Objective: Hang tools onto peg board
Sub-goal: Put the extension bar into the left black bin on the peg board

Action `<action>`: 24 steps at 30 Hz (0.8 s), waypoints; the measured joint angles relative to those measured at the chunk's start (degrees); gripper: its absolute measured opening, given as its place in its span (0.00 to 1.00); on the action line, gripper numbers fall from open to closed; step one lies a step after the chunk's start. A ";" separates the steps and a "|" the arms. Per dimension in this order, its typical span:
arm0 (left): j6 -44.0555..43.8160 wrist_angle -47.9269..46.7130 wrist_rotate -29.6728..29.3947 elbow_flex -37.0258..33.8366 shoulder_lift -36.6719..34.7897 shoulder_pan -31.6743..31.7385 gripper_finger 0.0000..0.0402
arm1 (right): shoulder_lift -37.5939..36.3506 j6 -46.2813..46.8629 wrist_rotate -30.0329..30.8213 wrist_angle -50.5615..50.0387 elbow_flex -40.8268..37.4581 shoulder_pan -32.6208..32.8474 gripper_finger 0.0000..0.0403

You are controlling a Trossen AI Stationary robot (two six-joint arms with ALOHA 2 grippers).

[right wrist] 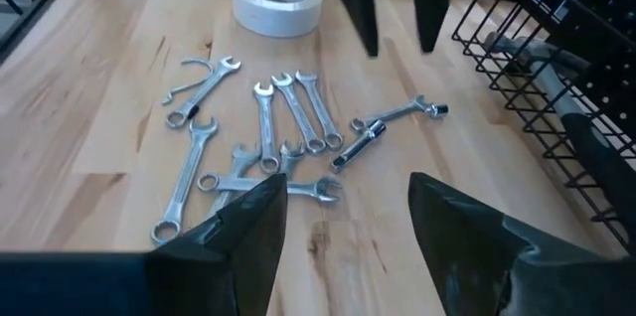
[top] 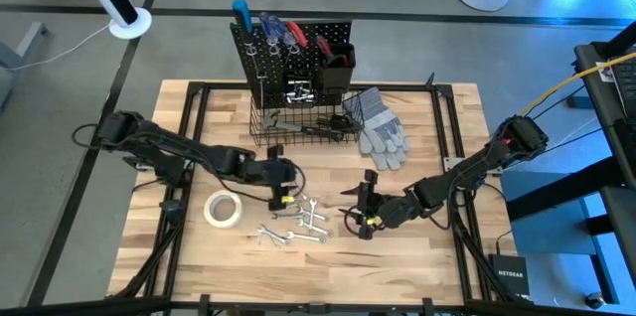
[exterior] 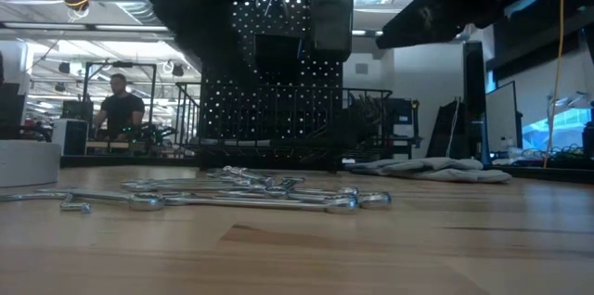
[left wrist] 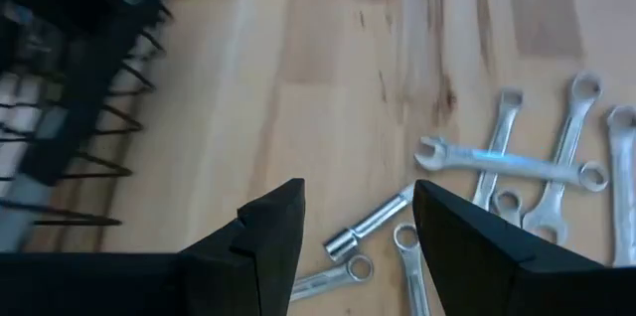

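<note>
Both jaws open above the wrenches [right wrist: 268,137]

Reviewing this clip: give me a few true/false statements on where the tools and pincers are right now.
1. Both pincers are open and empty. True: left pincer, right pincer.
2. The tape roll hangs on the peg board. False: it lies on the table.
3. The wrenches lie on the table. True.
4. The gloves are in the wire basket. False: they lie beside it.
5. The right pincer holds a wrench. False: it holds nothing.
</note>
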 joint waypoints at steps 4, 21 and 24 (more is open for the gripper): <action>2.93 -3.36 2.07 3.45 5.83 1.03 0.45 | -0.02 0.02 0.02 -0.93 0.00 0.00 0.54; 14.07 -4.26 7.57 5.74 17.97 4.07 0.45 | -0.02 1.59 0.00 -3.61 0.00 0.00 0.54; 14.56 -4.21 7.70 5.74 18.63 4.64 0.44 | -0.02 1.60 0.00 -3.58 0.00 0.00 0.54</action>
